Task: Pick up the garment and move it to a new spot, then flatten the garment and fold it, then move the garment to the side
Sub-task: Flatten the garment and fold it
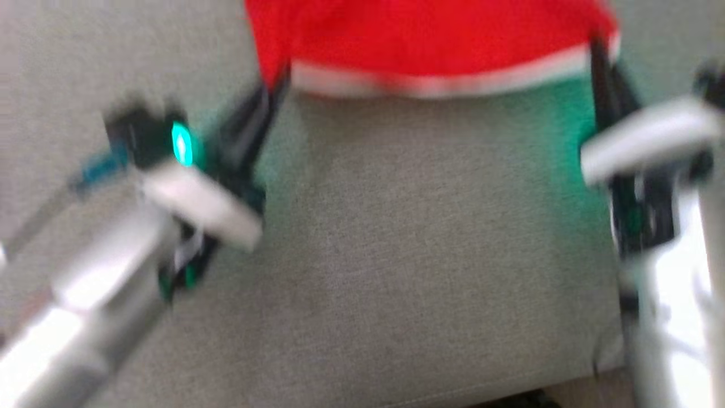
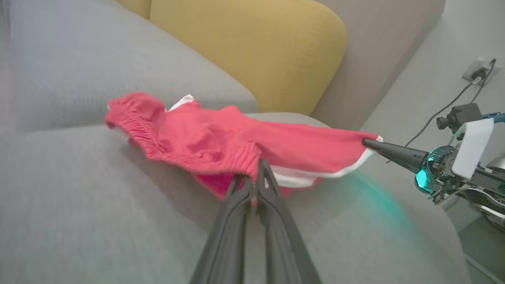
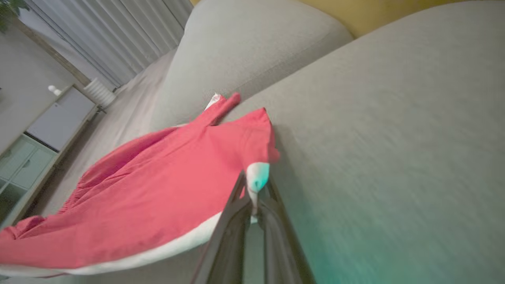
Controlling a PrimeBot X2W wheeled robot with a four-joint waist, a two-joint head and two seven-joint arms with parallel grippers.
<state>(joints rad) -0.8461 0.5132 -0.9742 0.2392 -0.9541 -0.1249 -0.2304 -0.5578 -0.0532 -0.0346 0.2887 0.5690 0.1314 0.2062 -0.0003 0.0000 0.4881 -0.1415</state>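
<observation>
Two pinches hold the red shorts (image 2: 221, 134) stretched over the grey sofa seat (image 2: 79, 205) | left gripper (image 2: 252, 175) clenched on the gathered edge, right gripper (image 3: 254, 189) on the white-trimmed corner | step: relocating | next: probably lower evenly, release, flatten.

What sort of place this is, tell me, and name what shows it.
Probably a home living room: a grey sofa, a yellow cushion on it, and curtains beside a pale cabinet.
</observation>
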